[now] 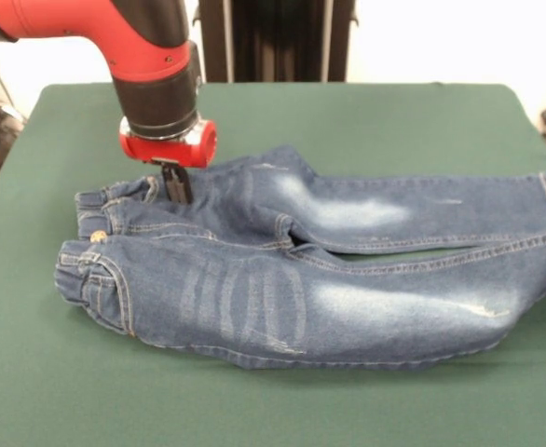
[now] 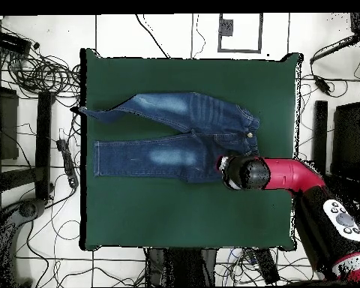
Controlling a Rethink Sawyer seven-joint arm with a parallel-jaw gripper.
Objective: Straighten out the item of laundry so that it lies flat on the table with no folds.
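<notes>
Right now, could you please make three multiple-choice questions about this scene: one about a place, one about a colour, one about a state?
1. Where is the gripper?
A. over the leg hems
B. at the waist end of the jeans
C. off the table, beside it

2. What colour is the table's cloth?
A. dark green
B. white
C. red

3. How do the two legs lie?
A. stacked one on the other
B. rolled into a ball
C. spread apart in a narrow V, side by side

Answers: 1 B, the front view shows its tips down on the denim near the waistband. 2 A, both views show green cloth. 3 C, the overhead view shows a gap widening toward the hems.
</notes>
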